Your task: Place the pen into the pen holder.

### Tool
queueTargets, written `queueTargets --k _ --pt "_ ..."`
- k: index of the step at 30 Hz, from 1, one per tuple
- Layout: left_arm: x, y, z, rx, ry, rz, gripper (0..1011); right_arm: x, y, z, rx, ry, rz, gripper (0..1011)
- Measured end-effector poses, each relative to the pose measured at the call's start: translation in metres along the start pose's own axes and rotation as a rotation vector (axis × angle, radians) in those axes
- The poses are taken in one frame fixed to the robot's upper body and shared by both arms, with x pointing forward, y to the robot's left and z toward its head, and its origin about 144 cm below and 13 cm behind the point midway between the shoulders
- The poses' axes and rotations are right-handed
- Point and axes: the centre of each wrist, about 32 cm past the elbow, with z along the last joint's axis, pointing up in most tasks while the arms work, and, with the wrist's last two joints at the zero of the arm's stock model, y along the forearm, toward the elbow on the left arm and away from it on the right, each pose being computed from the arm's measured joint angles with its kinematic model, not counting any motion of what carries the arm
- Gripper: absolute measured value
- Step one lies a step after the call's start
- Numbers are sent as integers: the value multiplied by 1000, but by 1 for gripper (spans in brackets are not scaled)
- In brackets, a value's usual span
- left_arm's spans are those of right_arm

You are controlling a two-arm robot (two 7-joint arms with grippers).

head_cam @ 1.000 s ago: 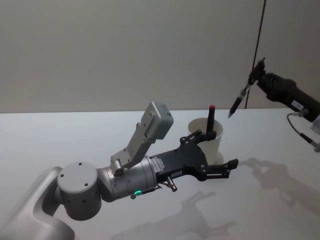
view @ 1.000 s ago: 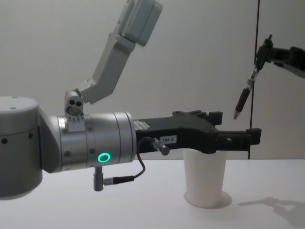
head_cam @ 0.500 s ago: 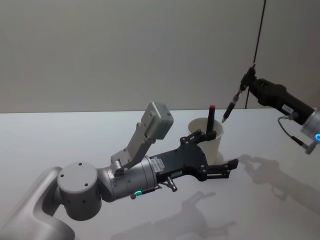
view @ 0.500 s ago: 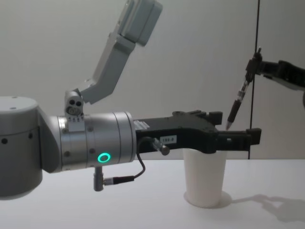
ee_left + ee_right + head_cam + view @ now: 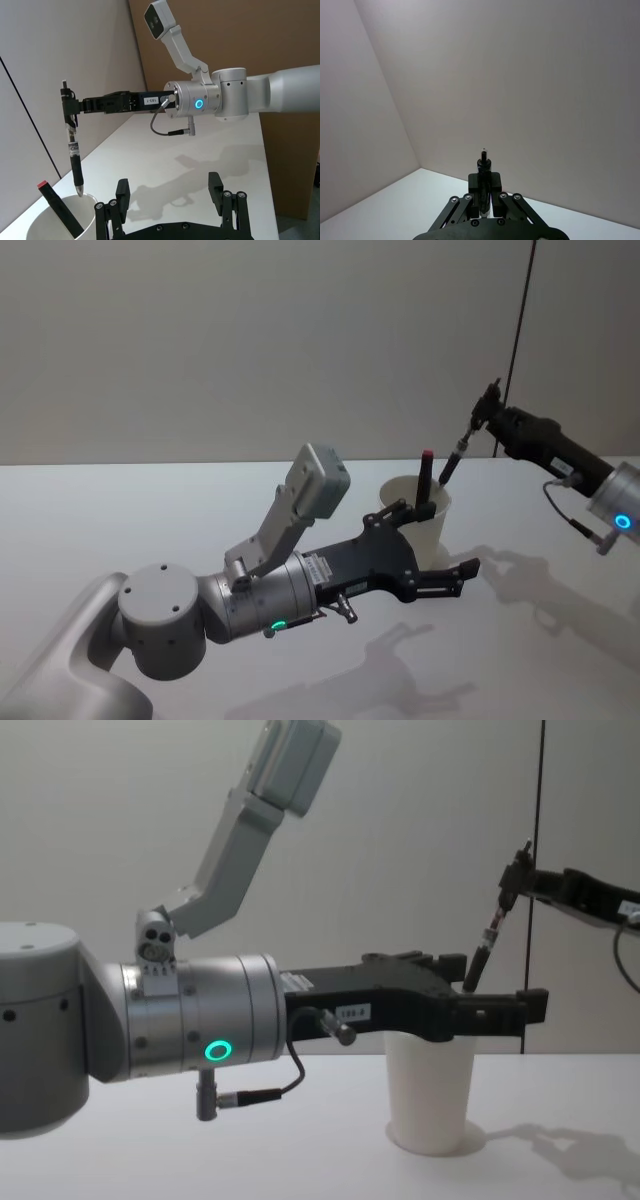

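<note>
Right end effector clenched on pen near its top, pen hanging tip-down just above rim of white paper cup. Cup upright on counter, red-capped marker leaning inside. Left end effector released, fingers spread, hovering just in front of cup.

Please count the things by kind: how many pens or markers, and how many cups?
Pens or markers: 2, the black clear-barrelled pen held by the right gripper, and the black red-capped marker standing in the cup.
White paper cups: 1.
Total: 3.
</note>
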Motion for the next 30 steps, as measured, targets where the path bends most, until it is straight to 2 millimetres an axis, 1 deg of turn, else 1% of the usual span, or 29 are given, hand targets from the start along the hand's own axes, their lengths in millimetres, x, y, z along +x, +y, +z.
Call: queueTargets --k 11,13,15,16,19,20,21,22,23,24,25,26,27,28,29,30 --pt "0 0 0 0 0 0 1003 0 8 -7 -11 -4 -3 128" --pt "0 0 0 0 0 0 1003 0 8 -8 -13 -4 -3 158" --pt "0 0 0 0 0 0 1003 -1 11 -10 -19 -5 -2 228" --pt "0 0 0 0 0 0 1003 -1 11 -10 -19 -5 -2 245" --pt "0 0 0 0 0 0 1003 -1 13 -12 -25 -5 0 366" --pt "0 0 0 0 0 0 1003 -1 13 -13 -26 -5 1 366" --pt "0 0 0 0 0 0 1003 -1 14 -13 -26 -5 1 427" --pt "0 0 0 0 0 0 1003 -1 14 -13 -27 -5 1 441" --pt "0 0 0 0 0 0 1003 -2 15 -14 -29 -5 2 486" --pt "0 0 0 0 0 0 1003 -2 15 -14 -29 -5 2 497" --pt "0 0 0 0 0 0 1003 -2 15 -14 -30 -5 2 546" --pt "0 0 0 0 0 0 1003 -2 15 -15 -31 -5 2 546" --pt "0 0 0 0 0 0 1003 -2 16 -15 -31 -5 2 606" --pt "0 0 0 0 0 0 1003 -2 16 -15 -31 -5 2 629" --pt "0 0 0 0 0 0 1003 -2 16 -15 -32 -5 2 686" --pt "0 0 0 0 0 0 1003 -2 16 -15 -32 -6 1 697"
